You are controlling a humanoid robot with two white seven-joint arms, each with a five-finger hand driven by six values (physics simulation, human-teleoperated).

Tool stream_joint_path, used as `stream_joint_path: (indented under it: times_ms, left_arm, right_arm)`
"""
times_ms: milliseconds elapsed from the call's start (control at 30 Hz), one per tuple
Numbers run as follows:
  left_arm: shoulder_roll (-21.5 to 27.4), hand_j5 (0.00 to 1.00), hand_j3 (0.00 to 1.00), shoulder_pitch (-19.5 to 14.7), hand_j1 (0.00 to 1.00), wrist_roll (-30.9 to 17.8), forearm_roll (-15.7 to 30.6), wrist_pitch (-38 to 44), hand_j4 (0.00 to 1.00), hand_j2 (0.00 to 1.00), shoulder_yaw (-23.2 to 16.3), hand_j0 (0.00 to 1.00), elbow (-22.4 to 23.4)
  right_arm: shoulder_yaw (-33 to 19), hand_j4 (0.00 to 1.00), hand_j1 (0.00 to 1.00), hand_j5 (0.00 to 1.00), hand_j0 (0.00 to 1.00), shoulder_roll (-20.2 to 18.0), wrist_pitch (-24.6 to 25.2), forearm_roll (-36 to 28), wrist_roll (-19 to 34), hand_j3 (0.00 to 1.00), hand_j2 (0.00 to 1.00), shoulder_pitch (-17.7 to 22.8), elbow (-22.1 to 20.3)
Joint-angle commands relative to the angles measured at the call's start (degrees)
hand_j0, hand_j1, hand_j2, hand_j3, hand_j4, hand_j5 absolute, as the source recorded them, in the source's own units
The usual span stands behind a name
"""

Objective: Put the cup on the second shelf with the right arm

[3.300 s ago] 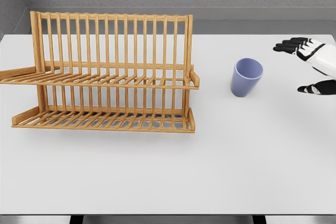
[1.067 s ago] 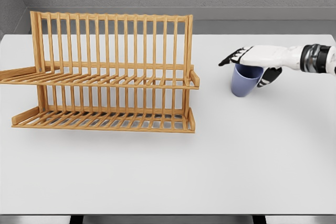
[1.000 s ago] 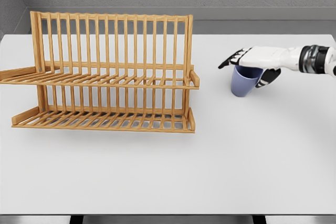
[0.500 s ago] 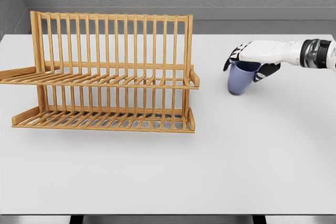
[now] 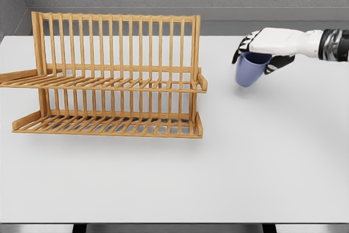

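Head view: the robot's white right hand (image 5: 265, 47) clamps from above on the rim of a pale blue plastic cup (image 5: 250, 69), which hangs tilted just clear of the white tabletop (image 5: 229, 162). The slatted two-tier wooden dish rack (image 5: 112, 75) stands well apart on the hand's left, its upper shelf (image 5: 103, 83) about level with the cup. A grey wall backs the scene; the left arm is out of frame.

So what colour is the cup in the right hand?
The cup is a plain periwinkle blue, no pattern, seen in the head view.
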Motion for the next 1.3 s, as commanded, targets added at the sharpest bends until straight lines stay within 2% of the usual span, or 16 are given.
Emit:
stream_joint_path:
  times_ms: [0,233,367,433,733,800,967,1067,1267]
  left_arm:
    - [0.0,1.0,1.0,0.0,1.0,0.0,0.0,0.0,1.0,1.0,0.0,1.0,0.0]
    - [0.0,1.0,1.0,0.0,1.0,0.0,0.0,0.0,1.0,1.0,0.0,1.0,0.0]
    - [0.0,1.0,1.0,0.0,1.0,0.0,0.1,0.0,1.0,1.0,0.0,1.0,0.0]
    - [0.0,1.0,1.0,0.0,1.0,0.0,0.0,0.0,1.0,1.0,0.0,1.0,0.0]
    - [0.0,1.0,1.0,0.0,1.0,0.0,0.0,0.0,1.0,1.0,0.0,1.0,0.0]
    - [0.0,1.0,1.0,0.0,1.0,0.0,0.0,0.0,1.0,1.0,0.0,1.0,0.0]
    - [0.0,1.0,1.0,0.0,1.0,0.0,0.0,0.0,1.0,1.0,0.0,1.0,0.0]
    - [0.0,1.0,1.0,0.0,1.0,0.0,0.0,0.0,1.0,1.0,0.0,1.0,0.0]
    - [0.0,1.0,1.0,0.0,1.0,0.0,0.0,0.0,1.0,1.0,0.0,1.0,0.0]
  right_arm:
    - [-1.1,0.67,0.67,0.67,0.67,-0.7,0.2,-0.3,0.0,0.67,0.67,0.0,-1.0]
    - [-5.5,0.67,0.67,0.67,0.67,-3.7,0.2,-0.3,0.0,0.67,0.67,0.4,-5.7]
    - [-5.7,0.67,0.67,0.67,0.67,-4.5,0.2,-0.3,0.0,0.67,0.67,0.5,-10.6]
    - [-5.6,0.67,0.67,0.67,0.67,-4.9,0.2,-0.3,0.0,0.67,0.67,0.6,-14.4]
    - [-5.6,0.68,0.68,0.68,0.68,-4.6,0.2,-0.3,0.0,0.68,0.68,0.5,-21.9]
    - [-5.6,0.68,0.68,0.68,0.68,-4.1,0.2,-0.3,0.0,0.68,0.68,0.4,-22.1]
    - [-5.5,0.68,0.68,0.68,0.68,-3.9,0.2,-0.3,0.0,0.68,0.68,0.2,-26.6]
    - [-5.5,0.68,0.68,0.68,0.68,-3.9,0.2,-0.3,0.0,0.68,0.68,0.2,-27.3]
    - [-5.2,0.69,0.69,0.69,0.69,-1.0,0.2,-0.3,0.0,0.69,0.69,-1.7,-27.3]
